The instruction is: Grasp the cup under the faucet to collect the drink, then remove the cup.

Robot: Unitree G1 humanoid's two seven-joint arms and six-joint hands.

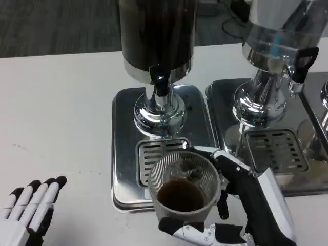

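A clear ribbed plastic cup with dark brown drink in its bottom sits in the grip of my right hand, whose fingers wrap around it from the right and below. The cup hangs over the front edge of the steel drip tray, in front of the slotted grate. The dark-filled dispenser stands behind on a chrome pedestal, with its black faucet above and behind the cup. My left hand hovers flat above the table at the lower left, fingers straight and empty.
A second dispenser with a black tap stands to the right on its own steel tray with a grate. White table surface stretches to the left.
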